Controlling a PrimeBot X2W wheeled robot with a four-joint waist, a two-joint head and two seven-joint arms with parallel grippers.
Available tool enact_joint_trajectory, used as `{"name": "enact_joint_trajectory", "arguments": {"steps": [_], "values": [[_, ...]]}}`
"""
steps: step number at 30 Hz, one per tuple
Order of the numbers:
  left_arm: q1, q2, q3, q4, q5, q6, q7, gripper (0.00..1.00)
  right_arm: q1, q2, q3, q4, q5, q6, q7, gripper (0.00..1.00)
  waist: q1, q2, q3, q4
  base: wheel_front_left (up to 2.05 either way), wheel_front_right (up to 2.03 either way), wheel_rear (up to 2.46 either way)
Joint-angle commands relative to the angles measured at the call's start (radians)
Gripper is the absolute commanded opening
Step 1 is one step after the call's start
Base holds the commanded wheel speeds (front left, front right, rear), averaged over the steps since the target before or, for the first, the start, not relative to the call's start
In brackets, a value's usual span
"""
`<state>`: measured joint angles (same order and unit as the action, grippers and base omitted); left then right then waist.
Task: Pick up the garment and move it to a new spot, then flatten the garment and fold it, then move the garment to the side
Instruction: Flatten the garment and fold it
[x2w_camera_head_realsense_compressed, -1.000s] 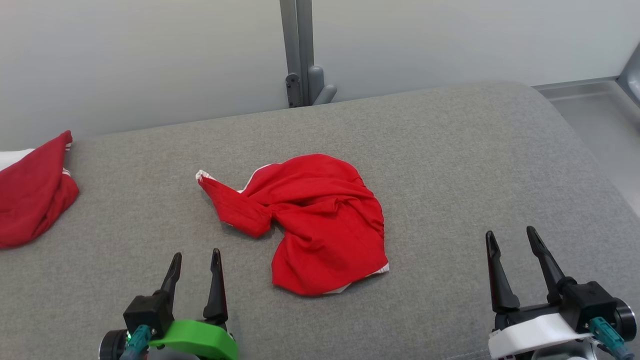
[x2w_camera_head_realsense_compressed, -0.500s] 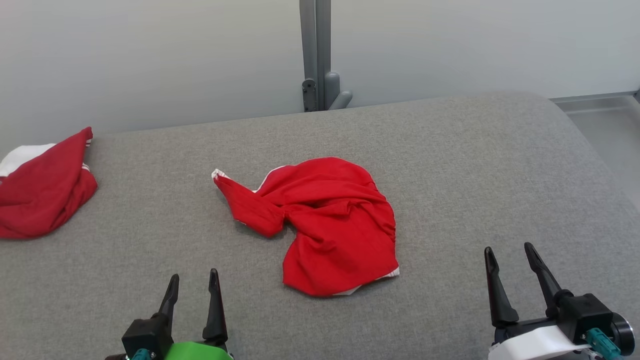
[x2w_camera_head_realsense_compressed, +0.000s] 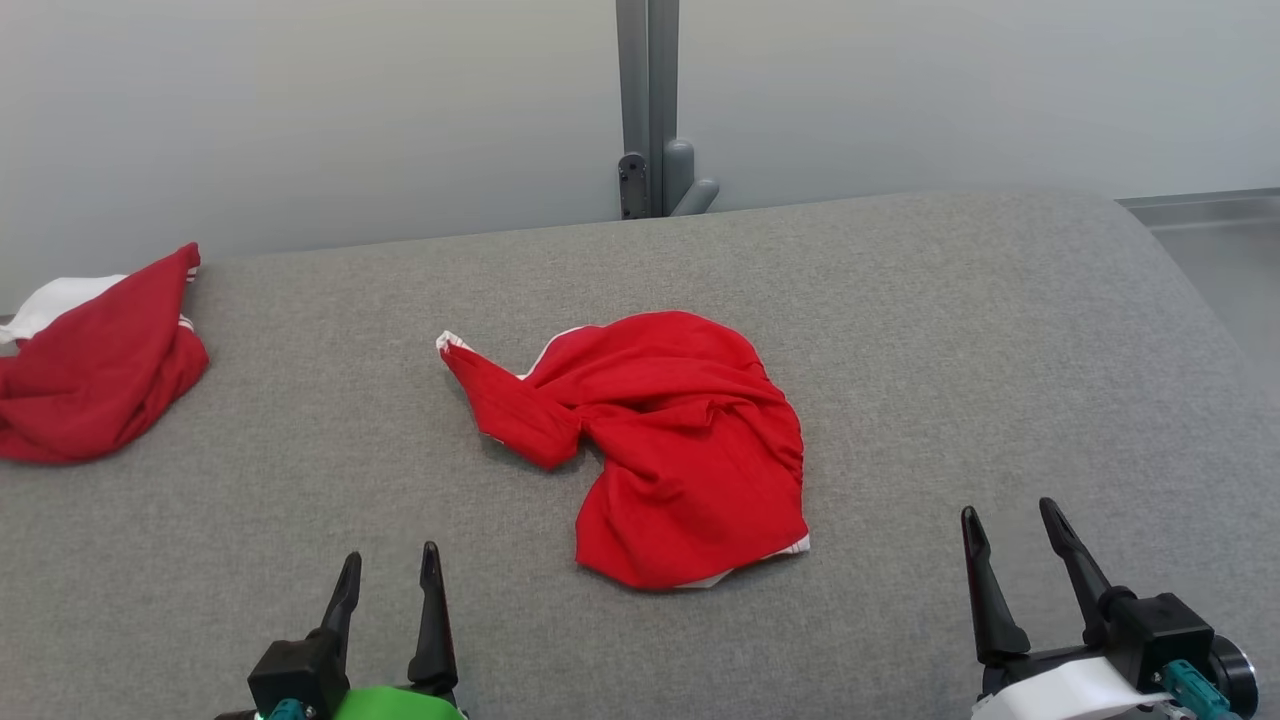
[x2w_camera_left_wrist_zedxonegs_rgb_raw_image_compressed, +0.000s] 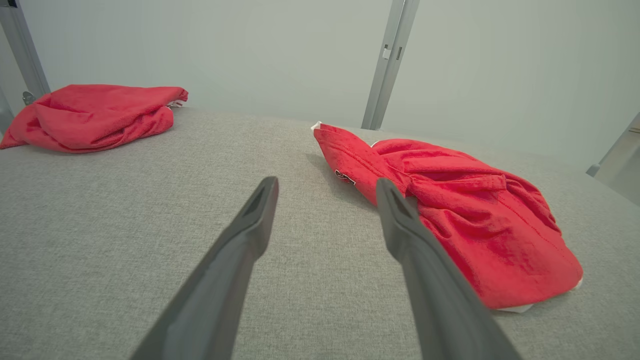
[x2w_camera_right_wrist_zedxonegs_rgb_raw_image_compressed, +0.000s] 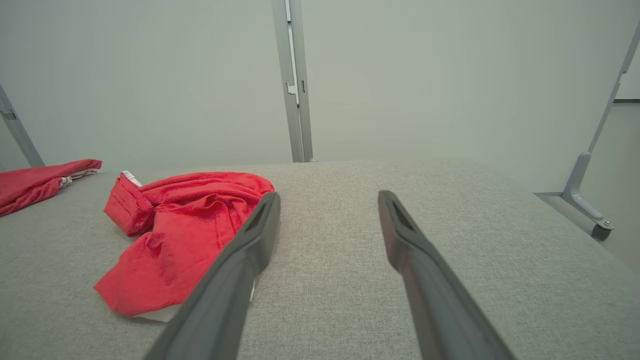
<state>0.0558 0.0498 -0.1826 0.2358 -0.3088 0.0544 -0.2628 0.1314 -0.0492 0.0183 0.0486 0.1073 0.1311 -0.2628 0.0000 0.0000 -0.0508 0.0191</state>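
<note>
Looking down from the head view, the camera finds the garment (x2w_camera_head_realsense_compressed: 680, 450), a red piece with white trim, lying crumpled near the middle of the grey worktop (x2w_camera_head_realsense_compressed: 950, 330). The left end effector (x2w_camera_head_realsense_compressed: 391, 553) and the right end effector (x2w_camera_head_realsense_compressed: 1008, 508) sit near the worktop's front edge. Each has its fingers spread with nothing between them, and both are apart from the cloth. A second red garment (x2w_camera_head_realsense_compressed: 100, 360) lies bunched at the far left. Judged from this, the task is at its very start: pickup, flattening, folding and the move aside are all left to do.

In the left wrist view, the left end effector (x2w_camera_left_wrist_zedxonegs_rgb_raw_image_compressed: 327, 181) points its parted fingers at the worktop just beside the twisted, jutting end of the garment (x2w_camera_left_wrist_zedxonegs_rgb_raw_image_compressed: 450, 210). A small dark-and-white emblem (x2w_camera_left_wrist_zedxonegs_rgb_raw_image_compressed: 345, 176) sits on that part, too small to read.

In the right wrist view, the right end effector (x2w_camera_right_wrist_zedxonegs_rgb_raw_image_compressed: 329, 194) is likewise agape and empty, with the garment (x2w_camera_right_wrist_zedxonegs_rgb_raw_image_compressed: 185, 225) lying off to its left. No legible writing can be made out here.
</note>
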Motion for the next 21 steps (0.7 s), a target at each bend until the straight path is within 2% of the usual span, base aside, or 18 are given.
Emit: {"name": "enact_joint_trajectory", "arguments": {"steps": [1,7,21], "values": [[0.001,0.001,0.000,0.002,0.004,0.002,-0.003,1.00,0.001,-0.002,0.002,0.008,0.003,-0.001,-0.004,1.00,0.0000,0.0000,0.006,0.009,0.00,0.00,0.00],[-0.015,0.001,-0.009,0.004,0.014,-0.002,-0.003,1.00,-0.026,-0.002,0.024,0.078,0.028,-0.001,-0.004,1.00,0.0000,0.0000,0.025,0.056,0.00,0.00,0.00],[-0.060,0.002,-0.038,-0.001,0.032,-0.009,-0.002,1.00,-0.198,-0.003,0.079,0.407,0.088,-0.001,-0.004,1.00,0.0000,0.0000,0.109,0.251,0.00,0.00,0.00]]}}
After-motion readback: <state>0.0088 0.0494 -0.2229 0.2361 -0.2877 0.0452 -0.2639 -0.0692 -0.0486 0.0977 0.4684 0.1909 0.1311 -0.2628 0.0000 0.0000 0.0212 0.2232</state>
